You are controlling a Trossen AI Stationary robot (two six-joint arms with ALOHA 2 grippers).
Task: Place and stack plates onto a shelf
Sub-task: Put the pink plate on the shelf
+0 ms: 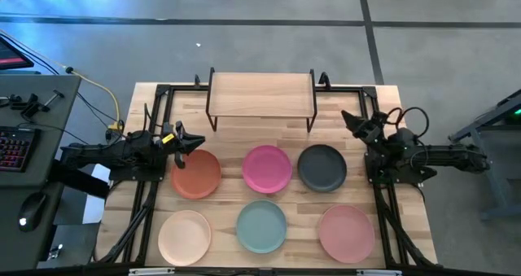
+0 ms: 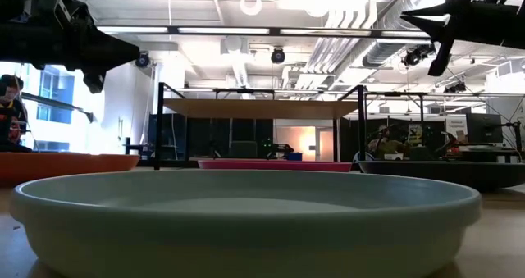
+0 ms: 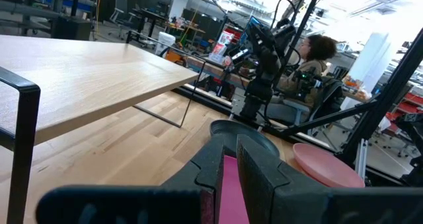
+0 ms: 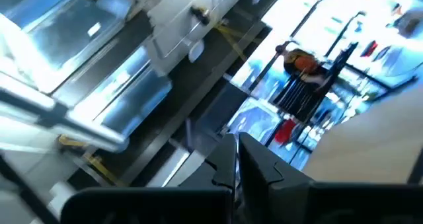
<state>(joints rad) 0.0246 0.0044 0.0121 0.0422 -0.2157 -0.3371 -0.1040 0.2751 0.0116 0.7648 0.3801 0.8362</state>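
Six plates lie on the bench [image 1: 407, 227], shelf [image 1: 260, 93] bare behind them; left gripper [image 1: 192, 142] hovers by the terracotta plate [image 1: 196, 174], jaws nearly together, holding nothing, so it should widen, drop to the near rim, pinch and lift level (clear of the magenta plate [image 1: 267, 168]); right gripper [image 1: 348, 120] moves closed beside the dark grey plate [image 1: 322, 167]

Nearly closed left pincer [image 3: 231, 159] over terracotta plate [image 3: 232, 191], empty shelf [image 3: 86, 72] alongside.
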